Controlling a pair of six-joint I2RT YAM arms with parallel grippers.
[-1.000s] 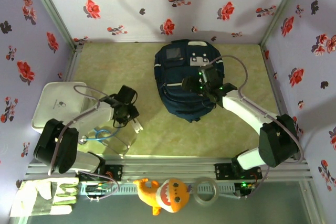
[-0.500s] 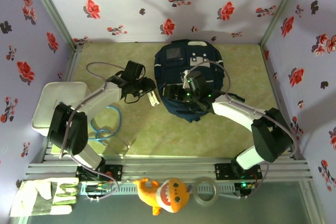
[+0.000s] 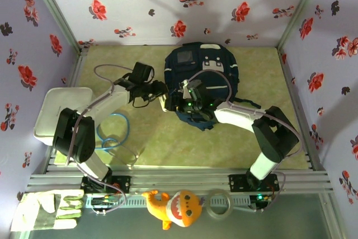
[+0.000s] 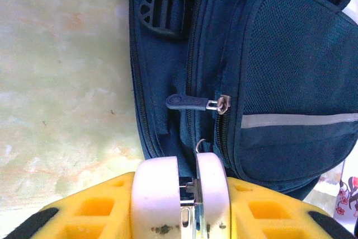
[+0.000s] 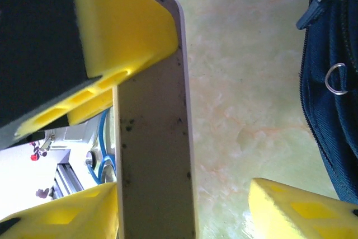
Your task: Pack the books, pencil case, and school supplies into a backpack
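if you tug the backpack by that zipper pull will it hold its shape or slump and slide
Probably floppy: the backpack is soft fabric with a mesh pocket, so it likely deforms around the zipper pull. It lies flat on the table, so it may slide rather than tip.

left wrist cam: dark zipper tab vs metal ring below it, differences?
The zipper tab is dark, elongated, lying sideways; the metal ring is bare, smaller, round. The tab sits clear of the left pincer; the ring is right at its pads. Both hang on the backpack.
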